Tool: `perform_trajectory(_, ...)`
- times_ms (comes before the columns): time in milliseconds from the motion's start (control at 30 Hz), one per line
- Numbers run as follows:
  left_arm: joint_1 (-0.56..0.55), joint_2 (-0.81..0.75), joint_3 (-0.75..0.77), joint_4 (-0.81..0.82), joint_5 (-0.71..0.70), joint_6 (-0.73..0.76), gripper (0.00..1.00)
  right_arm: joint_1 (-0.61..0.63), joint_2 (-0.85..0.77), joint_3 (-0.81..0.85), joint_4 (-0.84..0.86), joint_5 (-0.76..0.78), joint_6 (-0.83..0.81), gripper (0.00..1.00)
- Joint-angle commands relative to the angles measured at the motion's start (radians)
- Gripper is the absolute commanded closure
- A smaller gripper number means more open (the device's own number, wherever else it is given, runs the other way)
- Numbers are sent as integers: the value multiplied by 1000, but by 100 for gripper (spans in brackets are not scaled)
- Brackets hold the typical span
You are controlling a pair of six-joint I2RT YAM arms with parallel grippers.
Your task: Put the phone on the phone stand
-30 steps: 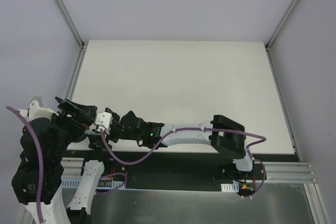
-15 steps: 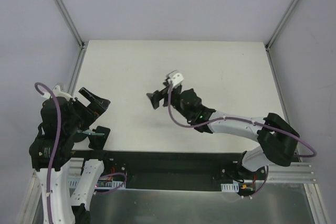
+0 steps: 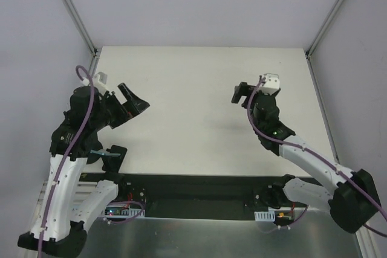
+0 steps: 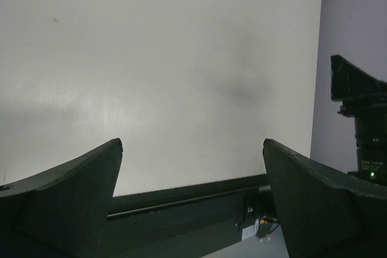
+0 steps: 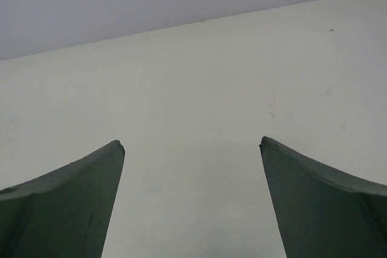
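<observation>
I cannot tell whether the phone is on the phone stand. My left gripper (image 3: 136, 101) is open and empty, held above the left side of the white table (image 3: 193, 77). Its wrist view shows spread fingers (image 4: 192, 143) over bare table and the near edge. My right gripper (image 3: 239, 93) is open and empty above the right side of the table. Its wrist view shows spread fingers (image 5: 192, 143) over bare white surface toward the back wall.
A black rail (image 3: 199, 185) runs along the table's near edge and also shows in the left wrist view (image 4: 181, 203). A small black part with a teal strip (image 3: 110, 153) sits at the near left edge; I cannot tell what it is. Grey walls enclose the table.
Both grippers were together at the near left edge. The right arm has swung across to the right side. The left arm has lowered and moved back along the left side.
</observation>
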Motion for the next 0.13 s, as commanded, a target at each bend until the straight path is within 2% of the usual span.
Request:
perform_trajectory(0, -232, 77, 39, 102, -134, 8, 2, -62, -186, -95, 29, 65, -43, 3)
perform_trajectory(100, -370, 151, 94, 120, -209, 16, 1, -104, -315, -138, -6, 48, -83, 3)
